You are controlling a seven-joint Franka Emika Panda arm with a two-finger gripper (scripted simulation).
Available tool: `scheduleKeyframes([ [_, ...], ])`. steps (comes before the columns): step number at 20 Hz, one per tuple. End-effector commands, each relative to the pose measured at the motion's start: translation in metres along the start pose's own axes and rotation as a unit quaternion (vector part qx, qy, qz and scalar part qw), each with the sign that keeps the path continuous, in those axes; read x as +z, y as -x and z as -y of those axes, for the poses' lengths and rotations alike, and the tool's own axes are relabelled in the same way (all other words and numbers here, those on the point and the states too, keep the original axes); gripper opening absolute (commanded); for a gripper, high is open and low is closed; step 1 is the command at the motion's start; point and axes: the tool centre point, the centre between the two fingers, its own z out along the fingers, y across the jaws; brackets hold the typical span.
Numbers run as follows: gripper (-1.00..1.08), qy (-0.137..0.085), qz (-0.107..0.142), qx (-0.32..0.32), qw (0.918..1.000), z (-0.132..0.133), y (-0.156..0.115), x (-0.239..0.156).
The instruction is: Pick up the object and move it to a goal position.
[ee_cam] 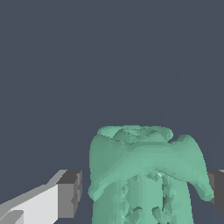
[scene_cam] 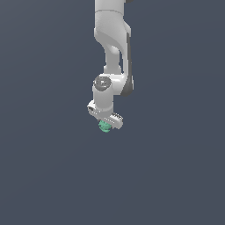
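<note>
The teal-green lumpy object point(scene_cam: 104, 127) sits just under my white gripper point(scene_cam: 106, 123) in the exterior view, mostly hidden by the hand. In the wrist view the object point(ee_cam: 144, 162) fills the space between my two fingers, with the gripper point(ee_cam: 143, 193) straddling it. One grey fingertip point(ee_cam: 70, 194) stands a small gap away from the object's side. The other fingertip point(ee_cam: 217, 191) is at the frame edge, close to or touching the object. The jaws look open around the object.
The white arm point(scene_cam: 113, 35) comes down from the top of the exterior view. A plain dark grey-blue floor point(scene_cam: 44, 176) lies all around, and no other objects are in view.
</note>
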Motion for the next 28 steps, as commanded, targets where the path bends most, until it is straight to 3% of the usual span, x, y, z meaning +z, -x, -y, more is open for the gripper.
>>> scheduleKeyframes([
  [1,1.00,0.000,0.000,0.000,1.0000,0.000,0.000,0.007],
  [4,1.00,0.000,0.000,0.000,1.0000,0.001,-0.001,0.009],
  [5,-1.00,0.000,0.000,0.000,1.0000,0.001,-0.001,0.009],
  [18,-1.00,-0.002,-0.004,0.001,1.0000,0.004,-0.002,0.007],
  [23,-1.00,-0.012,-0.026,0.007,0.9996,0.019,-0.008,-0.005],
  [28,-1.00,-0.028,-0.063,0.019,0.9974,0.046,-0.018,-0.025],
])
